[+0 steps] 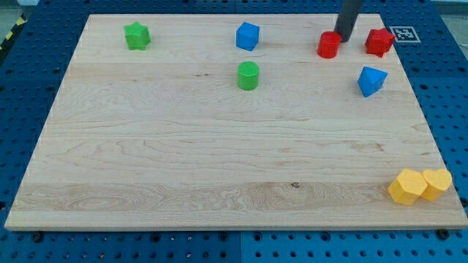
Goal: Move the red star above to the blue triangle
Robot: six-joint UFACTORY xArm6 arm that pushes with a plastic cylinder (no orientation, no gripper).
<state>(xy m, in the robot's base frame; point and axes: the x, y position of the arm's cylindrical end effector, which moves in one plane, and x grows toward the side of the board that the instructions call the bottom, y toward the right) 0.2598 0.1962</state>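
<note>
The red star [379, 42] is located near the board's top right corner, at 3 o'clock from my tip [343, 38] and apart from it. The tip is a bare rod, holding nothing, just beside the red cylinder [329, 44]. The blue triangle [371, 80] lies at 6 o'clock from the star. The wooden board [219, 161] rests on a blue perforated table [29, 88].

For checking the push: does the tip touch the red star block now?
Apart. The camera view shows bare wood between my tip and the red star; the tip stands at the red cylinder instead.
</note>
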